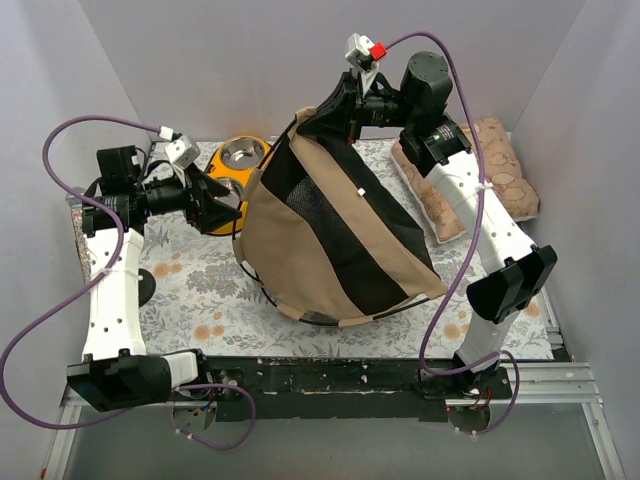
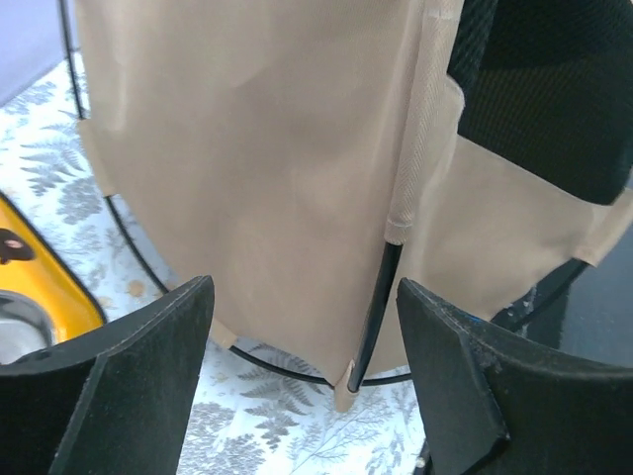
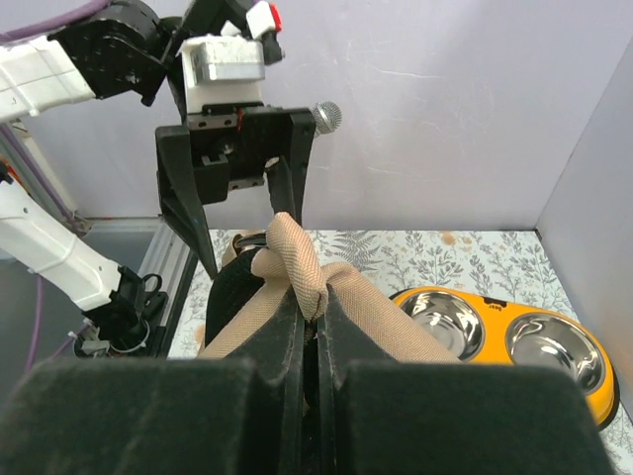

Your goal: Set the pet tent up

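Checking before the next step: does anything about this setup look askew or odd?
Yes. The pet tent hangs tilted from the right claw, pinched by a fold at its top, not standing. Near the open left claw, a black pole runs bare below its sleeve.

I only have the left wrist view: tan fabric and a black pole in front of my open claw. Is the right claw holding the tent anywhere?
Observer: Yes. The right claw is shut on a bunched fold of the pet tent at its top, held up toward the far side of the table.
Operator: So is the tent standing properly yet?
Observer: Not from above. It hangs tilted from that grip, and its lower rim appears to hang above the table near the arm bases.
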Controlling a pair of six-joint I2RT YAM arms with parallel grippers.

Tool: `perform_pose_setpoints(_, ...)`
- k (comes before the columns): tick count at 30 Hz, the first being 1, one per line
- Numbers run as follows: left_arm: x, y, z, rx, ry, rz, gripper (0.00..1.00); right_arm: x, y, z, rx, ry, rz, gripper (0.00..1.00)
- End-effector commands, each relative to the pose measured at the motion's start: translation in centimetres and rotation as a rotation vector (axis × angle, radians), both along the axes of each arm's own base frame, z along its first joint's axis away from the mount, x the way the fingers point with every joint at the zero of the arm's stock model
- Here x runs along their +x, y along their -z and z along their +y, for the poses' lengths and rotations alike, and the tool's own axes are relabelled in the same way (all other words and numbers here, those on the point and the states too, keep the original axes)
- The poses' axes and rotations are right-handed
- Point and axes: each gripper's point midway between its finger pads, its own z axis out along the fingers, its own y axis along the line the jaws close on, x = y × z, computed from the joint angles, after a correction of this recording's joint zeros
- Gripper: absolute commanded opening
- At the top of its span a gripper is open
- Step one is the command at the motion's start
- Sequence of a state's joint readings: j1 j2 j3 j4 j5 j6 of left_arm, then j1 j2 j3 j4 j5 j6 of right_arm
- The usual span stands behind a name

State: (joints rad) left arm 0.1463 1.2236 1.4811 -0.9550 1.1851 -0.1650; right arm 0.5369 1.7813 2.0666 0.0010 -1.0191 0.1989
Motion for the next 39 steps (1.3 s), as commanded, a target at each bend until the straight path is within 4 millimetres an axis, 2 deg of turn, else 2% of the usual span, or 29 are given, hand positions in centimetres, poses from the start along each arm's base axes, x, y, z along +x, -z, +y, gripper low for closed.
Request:
perform_pose_setpoints(1,-2.3,0.5,-1.5,-0.051,0.085,0.028,0.7,-0.9,-2.8,-0.2,0.063,-0.016,-0.075,0.01)
perform_pose_setpoints(4,-2.2,1.0,-2.4,-0.069,0.101,0.067,0.57,-0.9,-2.9,0.1,0.068,-0.022,-0.075,0.01)
perform_pose_setpoints(7,-3.0,1.8,-4.1,-0.078,0.147,0.124,0.41,-0.7,-3.0,0.4,0.076,-0.024,-0.077,0.01)
perform_pose_setpoints(8,-3.5,2.0,-5.1,-0.084,0.17,0.149,0.33,-0.4,-3.1,0.5,0.079,-0.017,-0.078,0.01)
perform_pose_setpoints(10,-3.4,2.4,-5.6,-0.118,0.154,0.19,0.16,0.3,-3.3,0.7,0.092,0.011,-0.077,0.01)
perform_pose_setpoints(12,-2.7,2.1,-5.8,-0.168,0.113,0.211,0.02,1.9,-3.8,0.7,0.116,0.096,-0.068,0.01)
perform_pose_setpoints(15,-1.8,1.1,-5.9,-0.237,0.037,0.265,0.0,4.4,-5.1,-0.1,0.159,0.264,-0.095,0.33)
perform_pose_setpoints(18,-0.7,-0.2,-5.8,-0.305,-0.038,0.325,0.0,7.4,-7.3,-2.6,0.217,0.456,-0.135,0.52)
perform_pose_setpoints(21,-0.1,-1.1,-6.0,-0.392,-0.076,0.389,0.0,9.6,-10.3,-6.3,0.285,0.655,-0.225,0.61)
perform_pose_setpoints(23,0.7,-1.8,-6.0,-0.437,-0.099,0.412,0.0,9.7,-12.7,-9.0,0.327,0.754,-0.302,0.64)
perform_pose_setpoints(25,1.5,-3.0,-6.1,-0.468,-0.109,0.421,0.0,9.3,-14.4,-11.3,0.338,0.855,-0.395,0.66)
perform_pose_setpoints(27,2.5,-4.3,-6.1,-0.51,-0.129,0.445,0.0,8.6,-15.1,-12.9,0.303,0.926,-0.502,0.66)
perform_pose_setpoints(29,4.3,-5.2,-5.7,-0.57,-0.207,0.496,0.0,7.3,-15.7,-14.7,0.288,0.991,-0.535,0.67)
perform_pose_setpoints(31,5.8,-5.8,-5.5,-0.612,-0.267,0.557,0.0,5.9,-15.3,-16.1,0.249,1.027,-0.542,0.67)
perform_pose_setpoints(33,7.1,-6.1,-5.6,-0.651,-0.289,0.635,0.0,3.9,-13.9,-16.5,0.186,0.997,-0.536,0.67)
perform_pose_setpoints(36,9.0,-6.4,-5.4,-0.71,-0.341,0.728,0.0,0.5,-8.6,-16.2,0.025,0.879,-0.515,0.64)
perform_pose_setpoints(37,9.7,-6.5,-5.4,-0.723,-0.351,0.749,0.0,-0.3,-5.9,-16.2,-0.034,0.843,-0.482,0.63)
perform_pose_setpoints(39,10.5,-6.6,-5.5,-0.743,-0.359,0.789,0.0,-2.4,-2.1,-16.3,-0.118,0.779,-0.434,0.6)
